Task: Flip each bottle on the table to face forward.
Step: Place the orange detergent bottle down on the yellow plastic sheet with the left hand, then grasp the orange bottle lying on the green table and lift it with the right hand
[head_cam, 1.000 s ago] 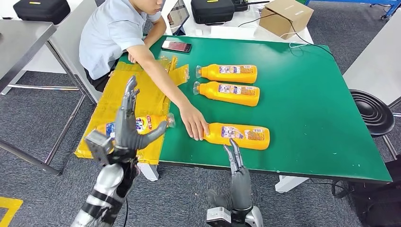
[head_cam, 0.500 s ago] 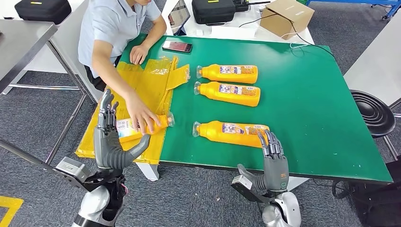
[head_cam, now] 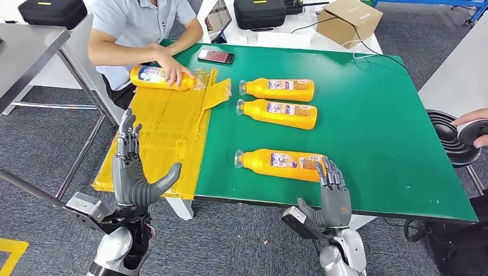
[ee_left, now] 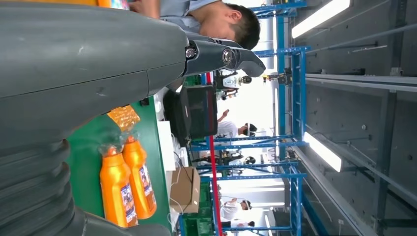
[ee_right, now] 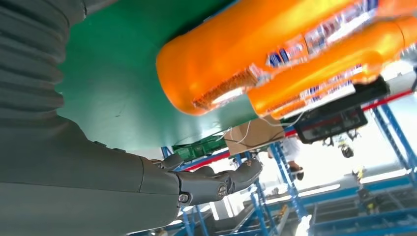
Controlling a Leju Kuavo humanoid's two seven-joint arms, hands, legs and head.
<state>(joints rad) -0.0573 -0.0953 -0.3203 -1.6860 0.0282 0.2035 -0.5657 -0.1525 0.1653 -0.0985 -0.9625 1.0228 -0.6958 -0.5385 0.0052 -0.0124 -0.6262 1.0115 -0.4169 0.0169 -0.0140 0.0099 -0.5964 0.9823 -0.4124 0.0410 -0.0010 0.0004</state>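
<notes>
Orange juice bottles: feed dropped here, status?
Left hand open; right hand open by nearest orange plastic bottle. Person's hand holds another.

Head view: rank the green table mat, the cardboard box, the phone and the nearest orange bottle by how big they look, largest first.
1. green table mat
2. nearest orange bottle
3. cardboard box
4. phone

The nearest orange bottle and cardboard box look close in size; the box sits farther from the camera and is cut off by the frame's top edge, so their order is unsure.

bottle labels (head_cam: 286,159) too small to read, person's hand (head_cam: 473,119) cut off at frame edge
</notes>
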